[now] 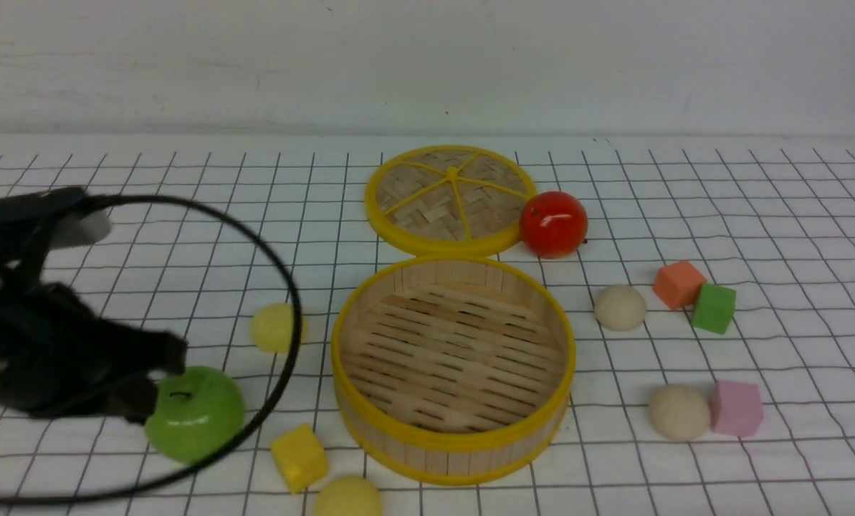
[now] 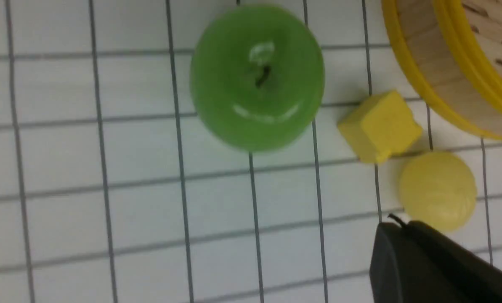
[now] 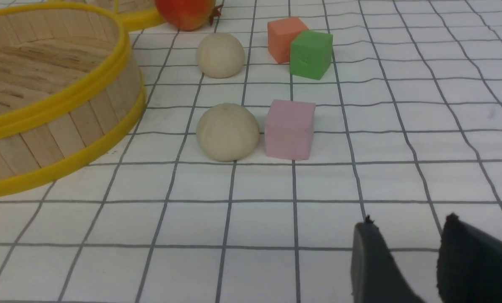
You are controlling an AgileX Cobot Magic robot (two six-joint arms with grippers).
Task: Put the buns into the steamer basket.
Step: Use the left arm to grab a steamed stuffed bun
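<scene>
Far left of the steamer basket (image 1: 453, 444), the left gripper (image 1: 156, 381) hangs against the green apple (image 1: 196, 416); its fingers are shut. Its black cable (image 1: 284, 272) crosses the first yellow bun (image 1: 275, 327). A yellow cube (image 1: 299, 457) and the second yellow bun (image 1: 348, 498) lie by the basket's near-left side. To the basket's right lie the far beige bun (image 1: 619, 307) and the near beige bun (image 1: 679, 411), which touches a pink cube (image 1: 736, 408). The right gripper (image 3: 408, 227) is slightly parted and holds nothing.
</scene>
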